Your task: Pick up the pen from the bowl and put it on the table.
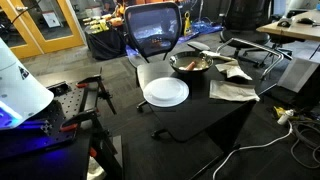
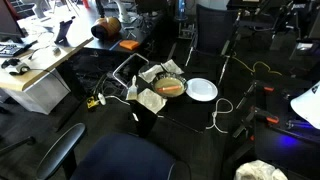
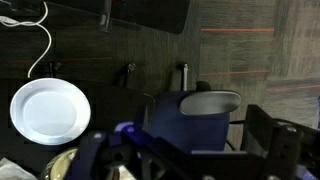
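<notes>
The metallic bowl (image 1: pixel 190 65) sits just beside the white plate (image 1: pixel 166 92) on the black table (image 1: pixel 200 106), the pen too small to discern, and the blurred gripper (image 3: pixel 185 165) is fully open.

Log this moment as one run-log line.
phase: pre-grasp | bowl: on table beside white plate | pen: too small to see | jaws: open
</notes>
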{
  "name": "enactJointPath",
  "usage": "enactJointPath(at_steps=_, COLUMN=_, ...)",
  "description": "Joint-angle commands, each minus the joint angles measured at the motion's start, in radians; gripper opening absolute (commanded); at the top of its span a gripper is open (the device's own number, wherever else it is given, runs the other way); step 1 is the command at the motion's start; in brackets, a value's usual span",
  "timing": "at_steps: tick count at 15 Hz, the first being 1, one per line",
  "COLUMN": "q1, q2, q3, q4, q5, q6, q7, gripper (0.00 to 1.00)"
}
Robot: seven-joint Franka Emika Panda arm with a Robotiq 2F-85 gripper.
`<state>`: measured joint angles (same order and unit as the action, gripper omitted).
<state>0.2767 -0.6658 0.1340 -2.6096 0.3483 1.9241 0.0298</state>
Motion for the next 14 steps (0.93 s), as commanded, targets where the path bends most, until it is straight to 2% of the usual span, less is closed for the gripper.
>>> enactJointPath(at_steps=1, q1=-0.013, q2=-0.001, q3=0.011, q4=0.002, q5=0.006, q6=-0.005, q7=-0.006, gripper=1.0)
enactJointPath(at_steps=6, q1=-0.015, q2=0.005, q3=0.013, q4=0.006, q5=-0.003, q6=0.01, q7=-0.015, gripper=1.0)
enactJointPath(at_steps=8, q1=-0.049, q2=0.031, q3=0.044, q4=0.018, q5=-0.081, q6=0.058, q7=0.004, gripper=1.0)
enactJointPath(at_steps=14, q1=-0.096, q2=0.195, q3=0.055, q4=0.068, q5=-0.292, q6=0.289, q7=-0.026, gripper=1.0)
